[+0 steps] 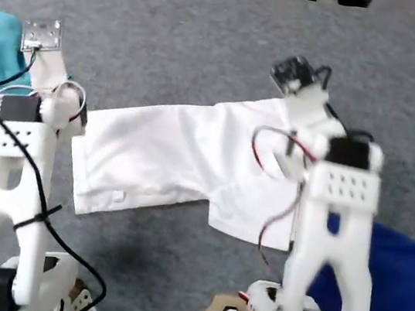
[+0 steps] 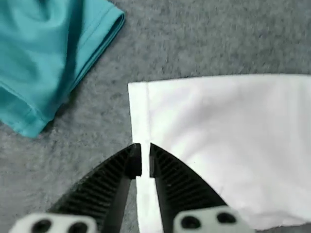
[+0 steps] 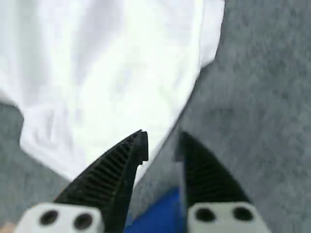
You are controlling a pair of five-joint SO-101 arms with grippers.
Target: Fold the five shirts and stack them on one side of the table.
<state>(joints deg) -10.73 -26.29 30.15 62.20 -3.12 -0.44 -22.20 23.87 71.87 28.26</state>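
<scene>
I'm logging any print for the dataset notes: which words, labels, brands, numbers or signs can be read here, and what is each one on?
No text can be read.
White shirt: a faint small mark near its hem, too small to read.
Teal shirt, blue cloth, grey table: plain, no print seen.
Left arm's board, right arm's board: too small to read.

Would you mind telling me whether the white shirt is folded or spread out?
Partly folded, in half lengthwise: the white shirt lies long across the table, a sleeve sticking out, not folded compact.
</scene>
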